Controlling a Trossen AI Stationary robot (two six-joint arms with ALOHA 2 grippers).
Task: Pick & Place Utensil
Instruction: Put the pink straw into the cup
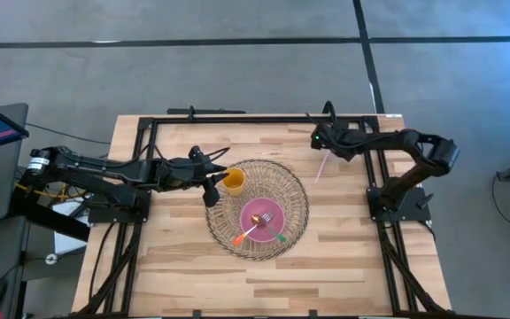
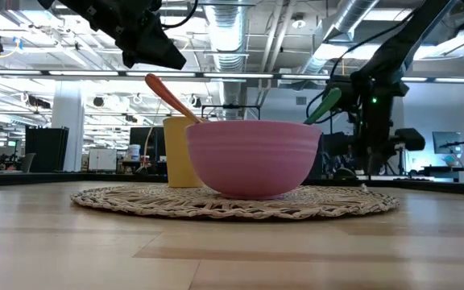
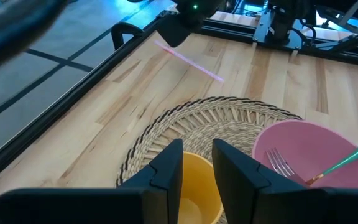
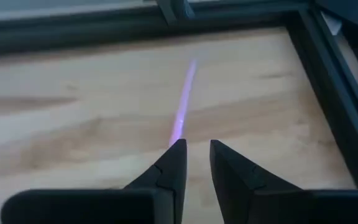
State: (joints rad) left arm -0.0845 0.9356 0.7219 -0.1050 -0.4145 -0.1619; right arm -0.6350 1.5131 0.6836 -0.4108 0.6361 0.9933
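Observation:
A thin pink utensil point(image 1: 323, 164) lies flat on the wooden table at the far right, beyond the woven mat point(image 1: 295, 190). My right gripper point(image 4: 197, 146) is open and low over the table. The utensil's near end point(image 4: 176, 134) is at one of its fingertips. A pink bowl point(image 1: 261, 215) on the mat holds an orange-handled fork point(image 1: 242, 237) and a green-handled utensil point(image 1: 277, 235), both leaning on its rim. A yellow cup point(image 1: 234, 181) stands on the mat's left part. My left gripper point(image 3: 197, 152) is open and empty above the cup point(image 3: 194, 186). My right gripper has the pink utensil's near end point(image 4: 176, 134) right at one fingertip point(image 4: 174, 155), outside the gap between the fingers. I cannot tell whether it touches. The utensil lies flat on the table, pointing away from the fingers.
A black metal frame point(image 1: 237, 118) runs along the table's far edge and both sides, close to the pink utensil. Bare wood lies near the table's front edge point(image 1: 255, 283).

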